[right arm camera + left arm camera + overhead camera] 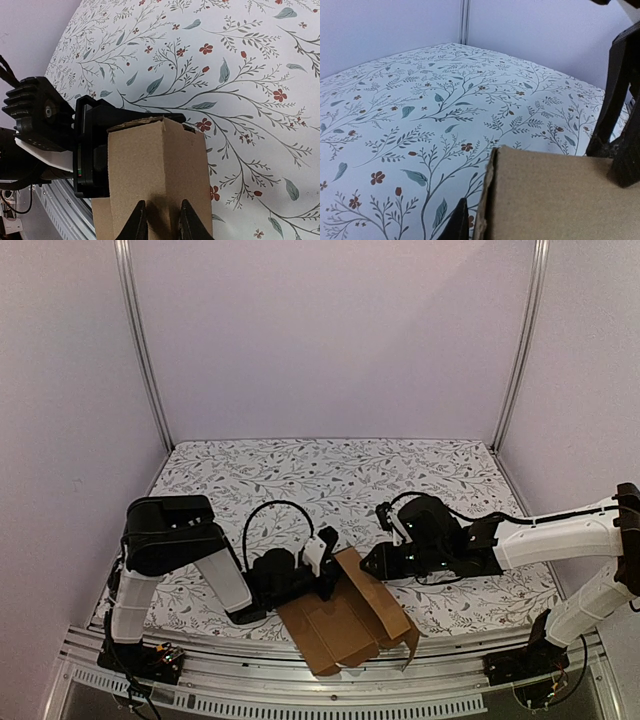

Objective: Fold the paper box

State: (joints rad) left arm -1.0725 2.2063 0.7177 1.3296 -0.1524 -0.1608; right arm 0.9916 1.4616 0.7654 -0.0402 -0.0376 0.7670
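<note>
Since the paper box is neither a flat sheet nor a closed carton but a half-raised shell of brown cardboard, the step in hand looks like standing up and squaring its walls. It sits at the near edge of the surface, between the two arms, its near corner jutting out over the metal rail. The right pincer has its fingertips drawn close together on a raised cardboard panel and seems to be pinching it. The left pincer straddles the panel's ragged far edge. Only one of its fingers shows, just beside the cardboard, with the other hidden behind the panel. I cannot tell whether it has clamped yet. The next move probably calls for a firm hold on the left. The two arms could then work against each other, one steadying the wall while the other bends a flap along its crease, without pushing the box further off the edge. Counted: one box, two pincers, one patterned surface.
</note>
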